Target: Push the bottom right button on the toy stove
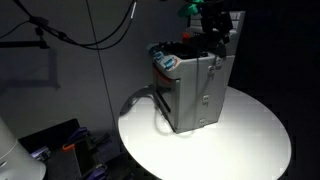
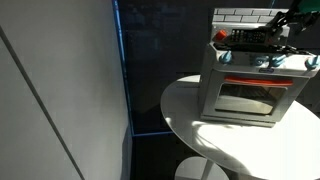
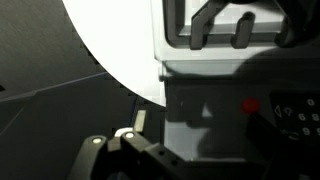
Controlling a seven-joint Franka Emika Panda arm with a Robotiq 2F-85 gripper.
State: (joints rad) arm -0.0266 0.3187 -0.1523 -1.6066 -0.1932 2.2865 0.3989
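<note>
Jaws are apart, so the gripper [image 1: 211, 24] is spread wide open; nothing seems held. It hangs just above the rear top of the toy stove [image 1: 195, 92], which stands on the white round table [image 1: 250, 140]. Judging by this, no button is pressed yet: the approach and push remain.

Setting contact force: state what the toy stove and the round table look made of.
Toy stove: probably moulded plastic, matte grey, with flat uniform panels. Its oven door window looks like clear, glossy plastic. Round table: smooth white top, laminate or painted, cannot tell which.
</note>
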